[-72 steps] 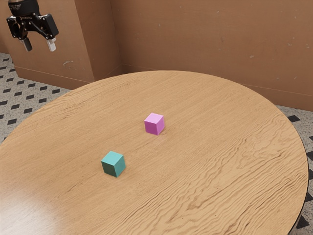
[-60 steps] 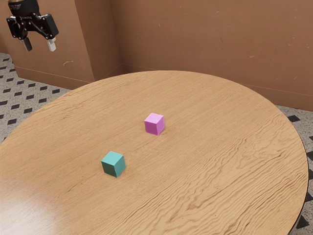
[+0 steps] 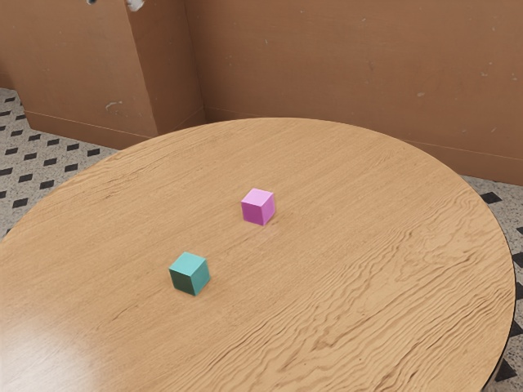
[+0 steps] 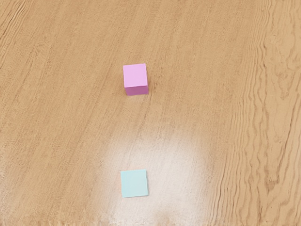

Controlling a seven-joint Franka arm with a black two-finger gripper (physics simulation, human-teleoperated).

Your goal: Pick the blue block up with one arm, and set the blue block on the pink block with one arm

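The blue block [image 3: 189, 272], a teal-blue cube, rests on the round wooden table [image 3: 368, 245] toward the front left in the exterior view. The pink block [image 3: 257, 206] stands apart from it, farther back and to the exterior view's right. My gripper [image 3: 113, 2] is high above the table's far left, with only its two fingertips showing at that view's upper edge. They stand apart with nothing between them. From the wrist view, I look down on the blue block [image 4: 134, 183] and the pink block [image 4: 135, 78], both far below my hand.
Brown walls with a jutting corner [image 3: 155, 73] stand behind the table. A patterned tile floor [image 3: 33, 155] lies beyond the table's left edge. Bare wood [image 4: 225, 117] surrounds both blocks.
My gripper has risen and shifted toward the exterior view's right, so only its fingertips remain at the upper edge. Neither block has moved.
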